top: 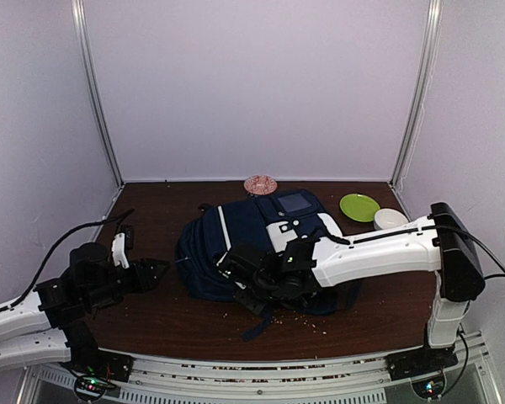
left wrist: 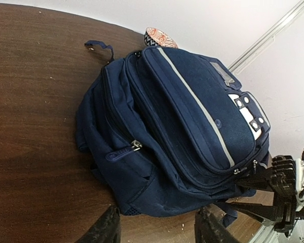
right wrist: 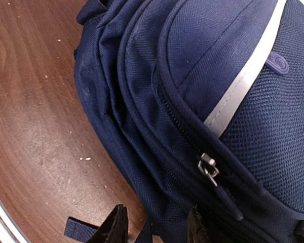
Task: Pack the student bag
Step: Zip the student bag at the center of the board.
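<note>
The student bag [top: 252,244] lies flat in the middle of the brown table, navy with a pale stripe and its zippers closed. My left gripper [top: 156,271] hovers left of it, open, with bare table and the bag's [left wrist: 182,126] lower edge between its fingers [left wrist: 107,229]. My right gripper [top: 244,273] reaches across the bag to its near left side. In the right wrist view this gripper [right wrist: 157,225] stands open over the bag's [right wrist: 192,101] edge, one finger above the table, the other on the fabric. A metal zipper pull [right wrist: 209,168] sits just beyond, untouched.
A green plate [top: 359,207] and a white bowl [top: 390,219] stand at the back right. A pink patterned round object [top: 260,184] lies behind the bag by the back wall. Crumbs [top: 307,320] dot the table in front. White walls enclose three sides.
</note>
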Robot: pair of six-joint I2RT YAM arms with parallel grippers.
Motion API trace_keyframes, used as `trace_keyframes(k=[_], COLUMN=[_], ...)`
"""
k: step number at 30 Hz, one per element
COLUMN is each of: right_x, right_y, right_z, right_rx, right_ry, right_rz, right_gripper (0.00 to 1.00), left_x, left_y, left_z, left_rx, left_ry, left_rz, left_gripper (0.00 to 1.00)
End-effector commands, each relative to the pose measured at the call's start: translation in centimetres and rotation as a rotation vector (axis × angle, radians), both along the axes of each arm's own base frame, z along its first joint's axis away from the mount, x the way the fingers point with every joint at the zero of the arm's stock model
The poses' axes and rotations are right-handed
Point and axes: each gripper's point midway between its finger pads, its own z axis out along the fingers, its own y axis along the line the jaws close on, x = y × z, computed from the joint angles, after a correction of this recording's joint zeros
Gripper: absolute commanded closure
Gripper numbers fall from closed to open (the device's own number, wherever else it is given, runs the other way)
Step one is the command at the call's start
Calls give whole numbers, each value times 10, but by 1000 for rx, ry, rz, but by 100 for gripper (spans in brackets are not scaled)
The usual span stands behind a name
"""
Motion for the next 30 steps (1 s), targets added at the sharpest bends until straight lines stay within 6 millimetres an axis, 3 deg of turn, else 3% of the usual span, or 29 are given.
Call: trace_keyframes(k=[1, 6, 11, 15, 20, 25, 30], right_x=[14, 33, 45, 41, 41, 44, 47], right_y=[6, -5, -10, -8, -7, -3, -1], right_z=[1, 2, 20, 39, 79, 106, 103], right_rx=[-29, -65, -21, 33, 170, 328, 431], right_ry=[-63, -132, -167, -158, -126, -38, 82], right_rz=[-39, -131, -176, -152, -169, -216, -269], right_gripper=[64, 74, 100, 100, 100, 100, 100], left_x=[1, 1, 1, 1, 0, -7, -17], left_y=[2, 0, -2, -5, -20, -53, -96], left_z=[4, -2, -5, -6, 1, 21, 36], left_rx=[-19, -3, 0, -1, -14, -10, -21], left_ry=[-11, 6, 13, 17, -15, -94, -161], left_rz=[20, 10, 3, -10, -66, -172, -281], left_gripper=[14, 14, 14, 14, 14, 14, 14])
